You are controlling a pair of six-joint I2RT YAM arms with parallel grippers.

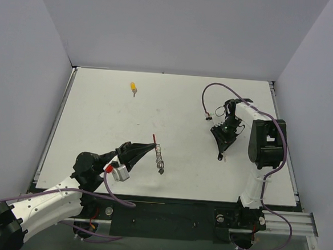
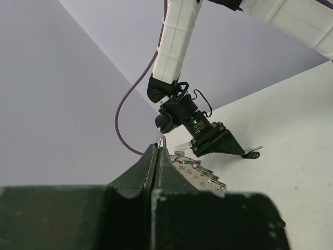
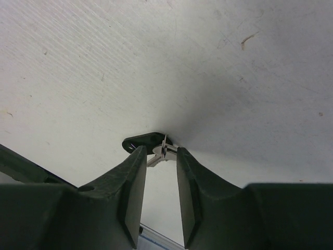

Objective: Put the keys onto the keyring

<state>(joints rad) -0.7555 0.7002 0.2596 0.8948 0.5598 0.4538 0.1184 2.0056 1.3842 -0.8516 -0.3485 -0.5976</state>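
Fingers [image 3: 130,182] of the right gripper [image 3: 160,156] stand part open, straddling the black key [image 3: 141,141], which lies on the table [image 3: 208,62]; whether they touch it cannot be told. Left gripper [image 1: 147,150] is clamped shut on the keyring [image 1: 159,159], which hangs from its tips. Yellow key [image 1: 133,87] lies well apart, near the far edge. Green key not identified. Judged early: black and yellow keys not yet threaded.
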